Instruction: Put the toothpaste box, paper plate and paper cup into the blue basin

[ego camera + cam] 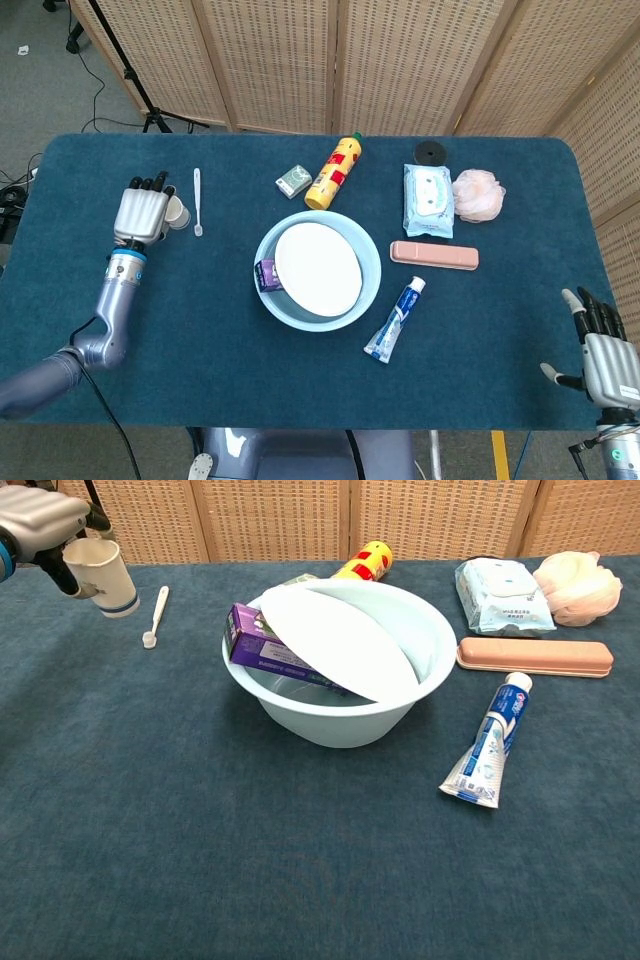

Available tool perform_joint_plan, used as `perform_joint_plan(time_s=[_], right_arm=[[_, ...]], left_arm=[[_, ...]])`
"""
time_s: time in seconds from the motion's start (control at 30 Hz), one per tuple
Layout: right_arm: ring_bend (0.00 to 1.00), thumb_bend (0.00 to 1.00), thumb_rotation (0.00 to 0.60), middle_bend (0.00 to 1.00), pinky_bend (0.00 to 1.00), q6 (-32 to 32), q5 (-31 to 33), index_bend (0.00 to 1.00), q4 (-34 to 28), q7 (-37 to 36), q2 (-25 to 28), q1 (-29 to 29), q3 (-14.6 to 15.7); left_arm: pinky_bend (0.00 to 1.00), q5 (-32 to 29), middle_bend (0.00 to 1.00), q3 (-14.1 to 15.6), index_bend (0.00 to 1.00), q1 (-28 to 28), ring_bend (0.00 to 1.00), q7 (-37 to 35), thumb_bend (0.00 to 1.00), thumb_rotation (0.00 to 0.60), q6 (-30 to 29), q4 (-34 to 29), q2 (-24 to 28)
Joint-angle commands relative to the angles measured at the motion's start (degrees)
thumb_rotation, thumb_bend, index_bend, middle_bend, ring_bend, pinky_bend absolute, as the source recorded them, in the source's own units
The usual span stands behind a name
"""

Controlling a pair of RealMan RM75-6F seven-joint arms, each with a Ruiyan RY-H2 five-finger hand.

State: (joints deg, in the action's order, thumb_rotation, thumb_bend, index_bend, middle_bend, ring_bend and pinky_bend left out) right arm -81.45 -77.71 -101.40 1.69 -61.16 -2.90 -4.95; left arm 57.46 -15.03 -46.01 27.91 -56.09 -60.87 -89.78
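The table [200, 330], covered in dark blue cloth, filled most of the frame. At its centre sat the blue basin [425, 695], already holding the paper plate [340, 640], tilted against the rim, and the purple toothpaste box [255, 645] wedged under the plate's left edge. At the upper left of the chest view the left robot hand [35, 520] grasped the paper cup [105, 575], which looked lifted off the cloth and tipped, just left of a white toothbrush [157, 615]. The right robot hand [605, 355] rested at the lower right of the head view, fingers spread and holding nothing.

The cup was the last item left. To finish well, the hand should probably carry it rightward, high enough to pass over the toothbrush and the basin's near rim, with a light grip so the thin paper wall is not crushed. The plate covers much of the opening, so the cup is best let go low onto the plate or into the free gap on the right side, lest it bounce out.
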Motion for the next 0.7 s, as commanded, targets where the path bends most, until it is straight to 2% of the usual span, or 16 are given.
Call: perform_joint_plan(time_s=[0.03,0.2,0.43,0.7], right_arm=[[0.00,0.13,0.600,0.00,0.00,-0.67,-0.88,0.00,-0.56,-1.28,0.69,0.34,0.10],[0.00,0.13,0.600,0.00,0.00,-1.60,-1.72,0.00,-1.09,-3.39,1.68,0.84,0.05],[0.00,0.13,0.600,0.00,0.00,-2.61,-2.39,0.00,-1.55,-6.78,3.21,1.54,-0.13],[0.00,0.13,0.600,0.00,0.00,-3.56,-3.02,0.00,-1.60,-10.35,4.62,2.20,-0.32]], left_arm=[[0.23,2.47,0.20,-0.87,0.58,0.32,0.26,3.59,0.37,0.600,-5.13,-11.59,4.48],[0.23,4.46,0.20,-1.21,0.58,-0.22,0.26,6.69,0.37,0.600,-7.96,-21.16,6.61],[0.23,6.30,0.20,-2.77,0.58,-2.73,0.26,11.04,0.37,0.600,-10.69,-31.45,6.15],[0.23,3.28,0.20,-3.53,0.57,-6.41,0.26,17.55,0.36,0.600,-11.11,-35.72,2.12]])
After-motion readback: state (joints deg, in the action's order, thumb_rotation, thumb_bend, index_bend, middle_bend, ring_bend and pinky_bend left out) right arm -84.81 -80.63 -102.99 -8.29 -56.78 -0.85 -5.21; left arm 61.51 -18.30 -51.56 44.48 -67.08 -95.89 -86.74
